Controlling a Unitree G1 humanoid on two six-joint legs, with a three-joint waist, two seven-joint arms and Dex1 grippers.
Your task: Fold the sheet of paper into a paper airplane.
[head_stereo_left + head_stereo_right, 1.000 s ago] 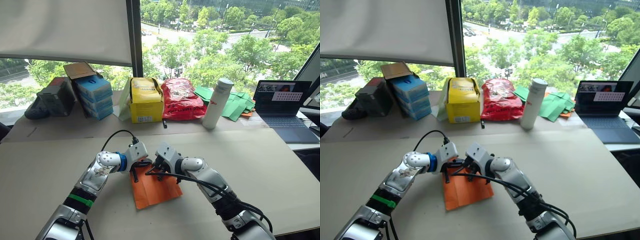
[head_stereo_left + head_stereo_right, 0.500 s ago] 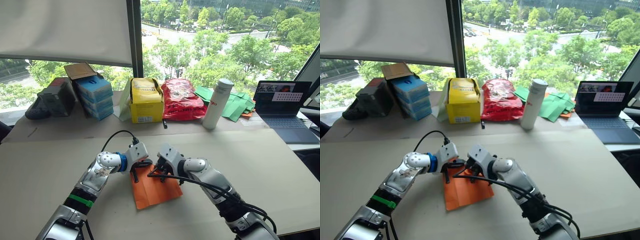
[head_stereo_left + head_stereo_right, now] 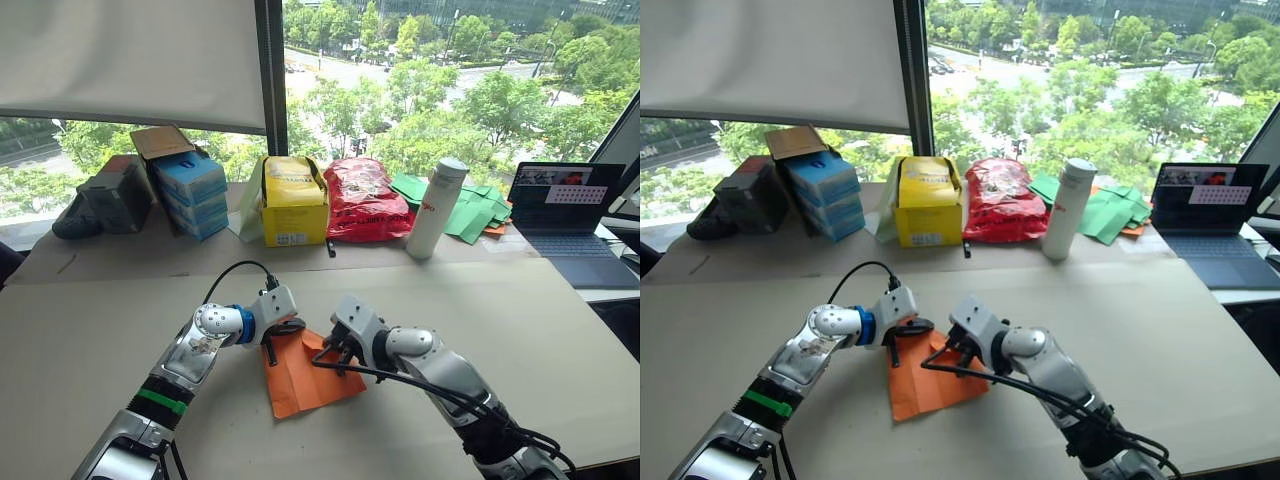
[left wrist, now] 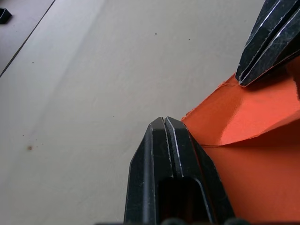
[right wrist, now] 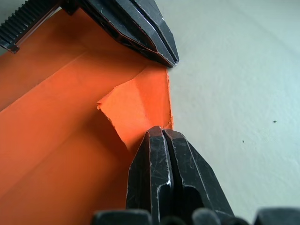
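Observation:
The sheet of paper (image 3: 303,378) lies flat on the beige table (image 3: 520,310) between my two arms, bright orange with crease lines. A small corner flap (image 5: 136,105) at its far edge is folded over. My left gripper (image 3: 270,348) is shut, its tips resting at the paper's far left corner (image 4: 201,124). My right gripper (image 3: 336,357) is shut too, its tips pressing down on the edge of the folded flap, a short way right of the left gripper. In the right wrist view the left gripper's fingers (image 5: 140,28) sit just beyond the flap.
Along the far edge of the table stand blue boxes (image 3: 188,192), a yellow box (image 3: 294,205), a red crinkly bag (image 3: 360,200), a white bottle (image 3: 435,205), green papers (image 3: 472,212) and an open laptop (image 3: 565,215).
My right gripper has slid to the right along the paper's far edge, away from the left gripper, and the folded corner flap now shows between them. The left gripper has stayed put.

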